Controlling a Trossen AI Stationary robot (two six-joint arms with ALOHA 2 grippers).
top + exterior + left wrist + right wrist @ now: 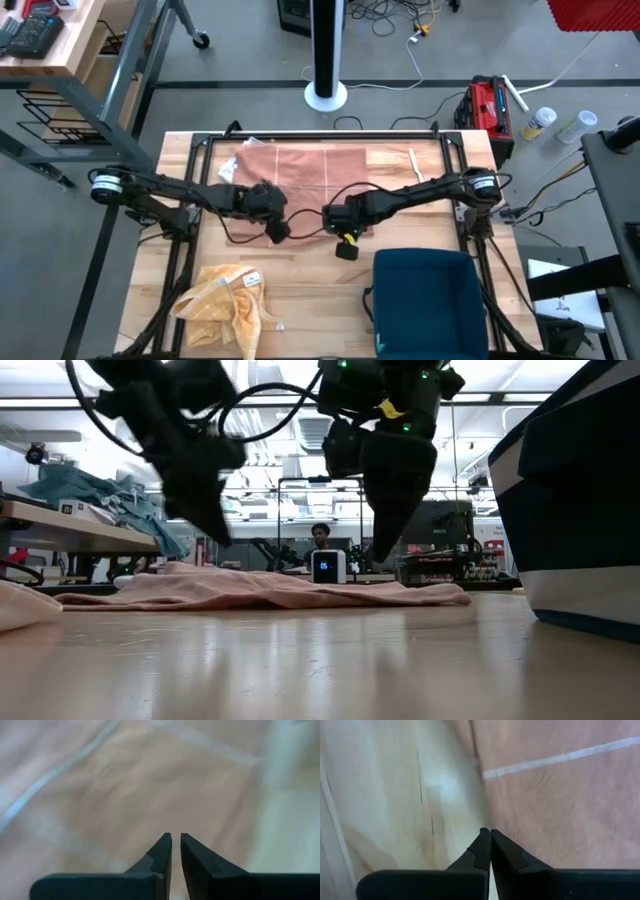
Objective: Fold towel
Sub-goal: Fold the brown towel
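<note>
A pink towel (305, 168) lies flat on the far middle of the table; in the low view it shows as a low mound (260, 588). My left gripper (278, 230) hangs above the table near the towel's near edge, its fingers pointing down (215, 530) with only a thin slit between their tips (175, 842). The blurred pink cloth (125, 780) is below it. My right gripper (346, 248) hangs beside it, also raised (385, 550), with its fingertips shut together (490, 836) over the towel's edge (560, 800) and the bare wood.
A crumpled yellow cloth (225, 300) lies at the near left. A dark blue bin (430, 300) stands at the near right and looms at the right of the low view (580, 510). A small white stick (412, 160) lies by the towel's right side. A black frame (200, 200) edges the work area.
</note>
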